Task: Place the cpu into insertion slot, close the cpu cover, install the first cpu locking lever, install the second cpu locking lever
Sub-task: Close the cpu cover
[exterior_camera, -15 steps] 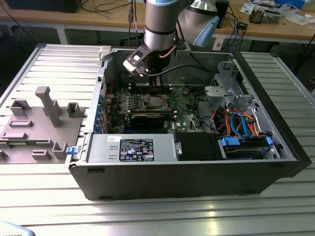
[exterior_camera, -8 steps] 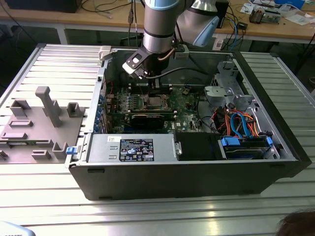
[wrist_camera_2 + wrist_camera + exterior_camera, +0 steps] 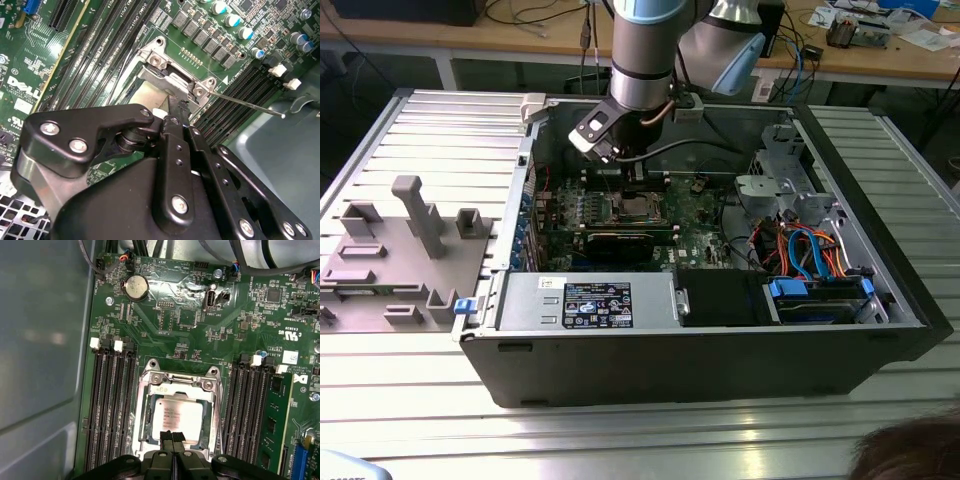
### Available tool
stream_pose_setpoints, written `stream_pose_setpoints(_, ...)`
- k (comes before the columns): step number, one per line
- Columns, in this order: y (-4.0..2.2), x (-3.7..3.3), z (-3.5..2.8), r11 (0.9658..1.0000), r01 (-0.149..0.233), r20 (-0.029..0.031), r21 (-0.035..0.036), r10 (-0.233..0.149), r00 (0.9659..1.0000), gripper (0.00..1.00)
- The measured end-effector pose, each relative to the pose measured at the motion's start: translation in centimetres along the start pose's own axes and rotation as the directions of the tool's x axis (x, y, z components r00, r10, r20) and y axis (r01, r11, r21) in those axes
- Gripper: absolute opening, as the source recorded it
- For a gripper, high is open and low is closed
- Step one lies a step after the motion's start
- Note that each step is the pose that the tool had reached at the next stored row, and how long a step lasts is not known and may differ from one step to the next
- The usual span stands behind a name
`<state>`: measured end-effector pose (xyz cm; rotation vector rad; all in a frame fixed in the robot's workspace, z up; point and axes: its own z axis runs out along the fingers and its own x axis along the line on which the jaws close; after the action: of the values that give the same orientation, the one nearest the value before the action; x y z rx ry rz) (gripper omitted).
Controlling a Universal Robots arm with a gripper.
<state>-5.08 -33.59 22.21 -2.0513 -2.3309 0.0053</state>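
Observation:
The cpu (image 3: 177, 414), a silver-grey square chip, lies in the insertion slot (image 3: 145, 440) on the green board. The cpu cover (image 3: 180, 381), a metal frame, lies down around it, and the chip shows through its cut-out. My gripper (image 3: 172, 436) is shut with nothing between its black fingertips, which hover over the chip's edge. In the second wrist view the gripper (image 3: 174, 111) sits right at the cover (image 3: 167, 77), and a thin lever rod (image 3: 250, 105) juts out sideways from the socket corner, unlatched. In the exterior view the arm (image 3: 642, 60) reaches down into the open computer case over the slot (image 3: 632, 208).
Long memory slots (image 3: 107, 405) flank the socket, with a green memory card (image 3: 275, 415) on one side. The grey case wall (image 3: 40, 340) stands close by. Cables and a drive cage (image 3: 810, 250) fill the exterior view's right. A grey fixture (image 3: 410, 240) sits at the exterior view's left.

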Motion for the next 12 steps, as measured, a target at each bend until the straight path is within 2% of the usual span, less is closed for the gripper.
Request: stream_pose_setpoints(12, -0.02, 0.00, 0.29, 1.0000, 0.000, -0.0001, 0.0000, 0.000, 1.0000, 0.11)
